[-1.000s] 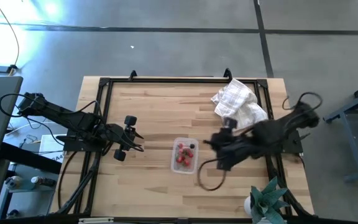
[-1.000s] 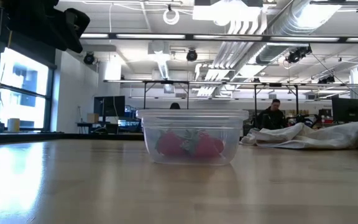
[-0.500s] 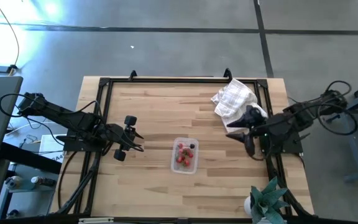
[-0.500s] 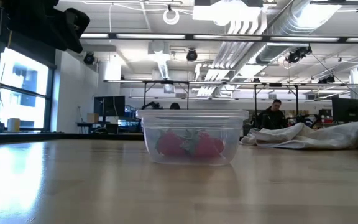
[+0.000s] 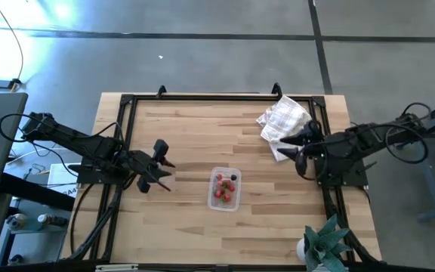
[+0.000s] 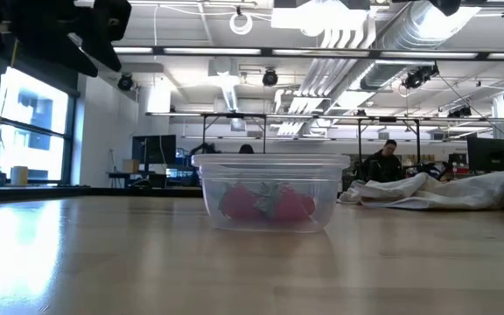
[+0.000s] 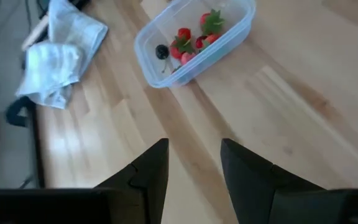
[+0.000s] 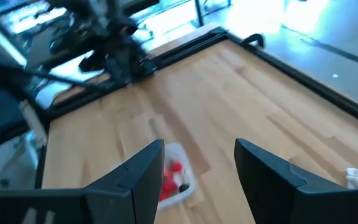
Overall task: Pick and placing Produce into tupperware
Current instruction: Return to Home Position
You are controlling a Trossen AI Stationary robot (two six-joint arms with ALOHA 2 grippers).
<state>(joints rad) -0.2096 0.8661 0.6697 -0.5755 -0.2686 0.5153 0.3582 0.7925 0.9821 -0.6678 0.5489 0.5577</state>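
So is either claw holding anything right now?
No, nothing is held. The left gripper and right gripper are both open and empty; the produce lies in the tupperware.

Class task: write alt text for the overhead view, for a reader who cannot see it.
A small clear tupperware near the middle of a wooden table holds red produce. The left gripper hovers open to its left; the right gripper, also open, is at the table's right edge beside a white cloth.
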